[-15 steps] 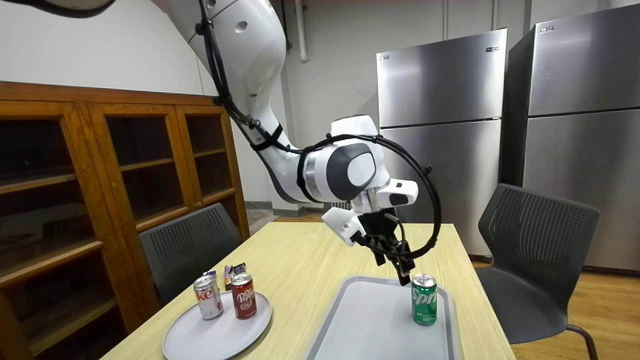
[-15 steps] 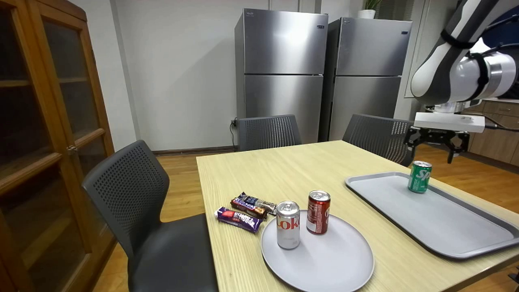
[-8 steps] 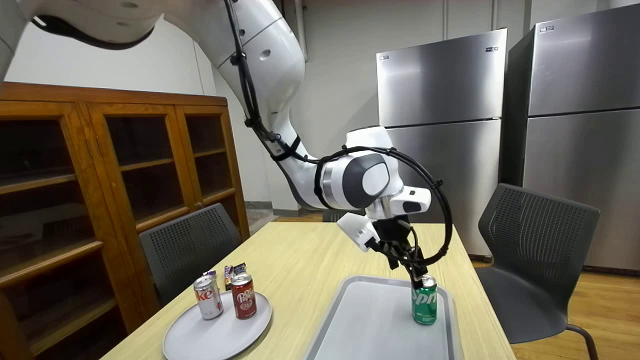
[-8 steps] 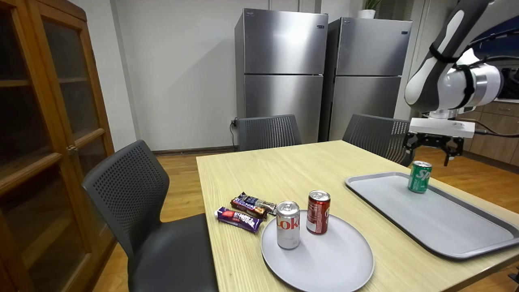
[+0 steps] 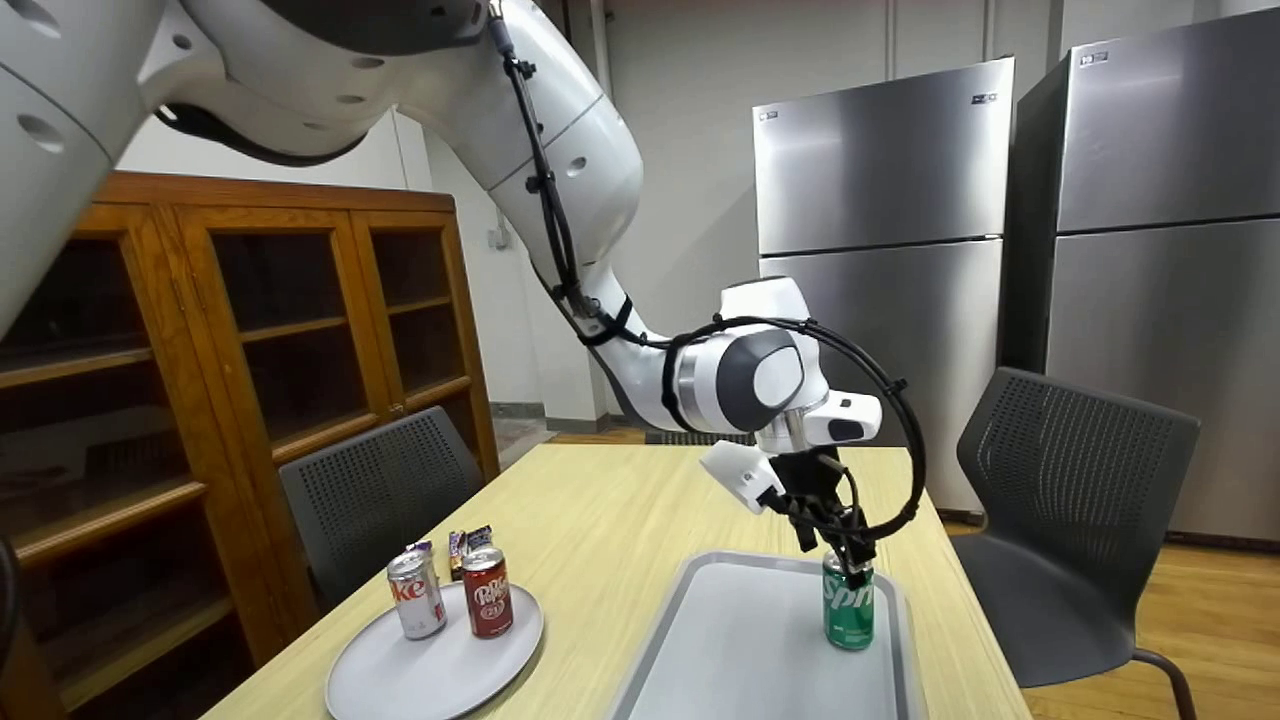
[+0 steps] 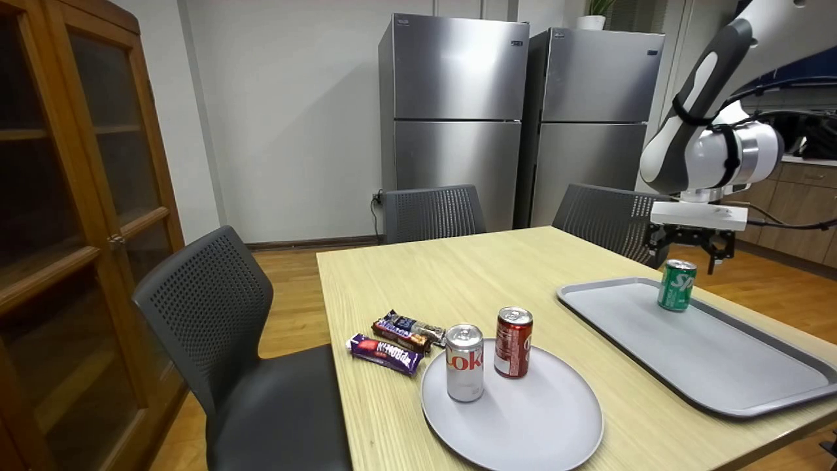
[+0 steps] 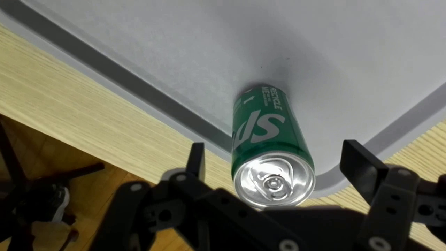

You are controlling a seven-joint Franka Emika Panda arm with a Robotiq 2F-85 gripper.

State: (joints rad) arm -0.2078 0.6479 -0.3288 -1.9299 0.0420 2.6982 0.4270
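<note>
Hanging released, jaws spread wide, the end effector (image 6: 682,257) is near the top of an upright Sprite can (image 7: 263,118), which shows between the jaws in the wrist view. The can stands by a corner of the gray tray (image 6: 706,347); toward the opposite edge of the tabletop (image 6: 444,275), a round plate (image 6: 536,418) carries a Coke can (image 6: 465,369) and a Dr Pepper can (image 5: 487,600), with wrapped bars (image 6: 399,337) beside it.

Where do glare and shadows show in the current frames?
Wrist view: glare on the silver lid of the green can, soft shadow on the gray tray by its base, tool dark with little surface detail. Both exterior views: bright sheen on the steel refrigerators. An exterior view: diagonal shadow edge on the wall.
</note>
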